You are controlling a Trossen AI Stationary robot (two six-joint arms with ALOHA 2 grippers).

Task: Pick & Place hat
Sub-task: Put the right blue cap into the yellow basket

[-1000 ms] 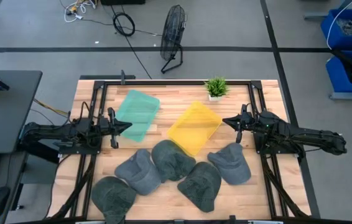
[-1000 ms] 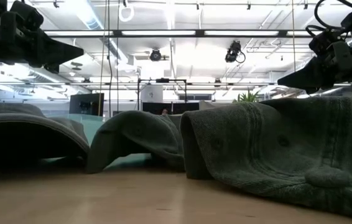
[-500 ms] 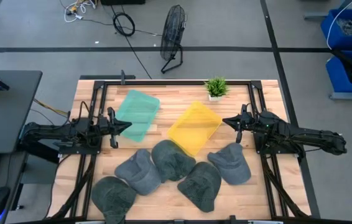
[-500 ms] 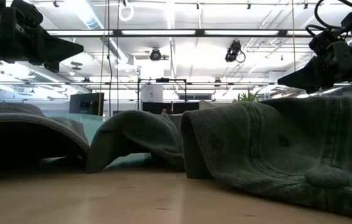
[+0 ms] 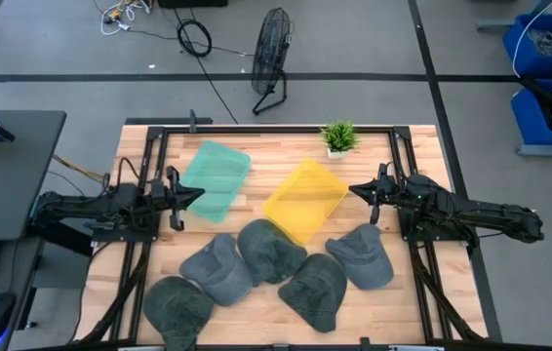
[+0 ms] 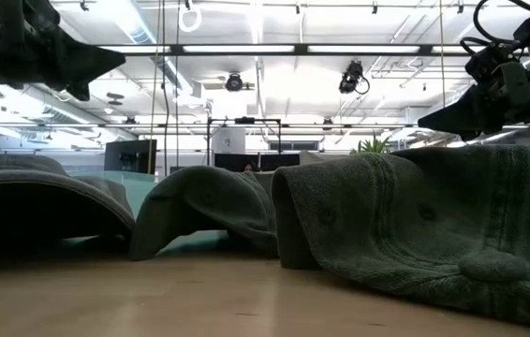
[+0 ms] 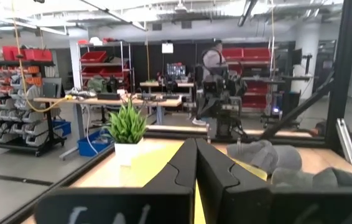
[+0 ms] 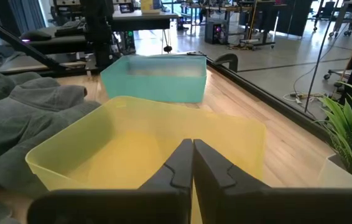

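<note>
Hats (image 5: 281,268) crowd the wooden table (image 5: 413,302) near two bins; left hand (image 5: 201,195) and right hand (image 5: 354,189) hover far apart.

A grey floor (image 5: 374,39) crossed by dark tape lines surrounds the wooden desk (image 5: 413,302). A black floor fan (image 5: 272,49) and coiled cables (image 5: 194,37) lie beyond the far edge; blue bins (image 5: 549,49) stand far right. Ceiling strip lights (image 6: 274,49) glow overhead.

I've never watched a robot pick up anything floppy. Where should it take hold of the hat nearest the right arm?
Probably by the brim. That grey cap lies flat, its brim pointing away from the yellow bin. The right claw, shut and hovering beside the bin, could move across, come down and pinch the brim's edge; the rounded crown offers no such lip.
</note>
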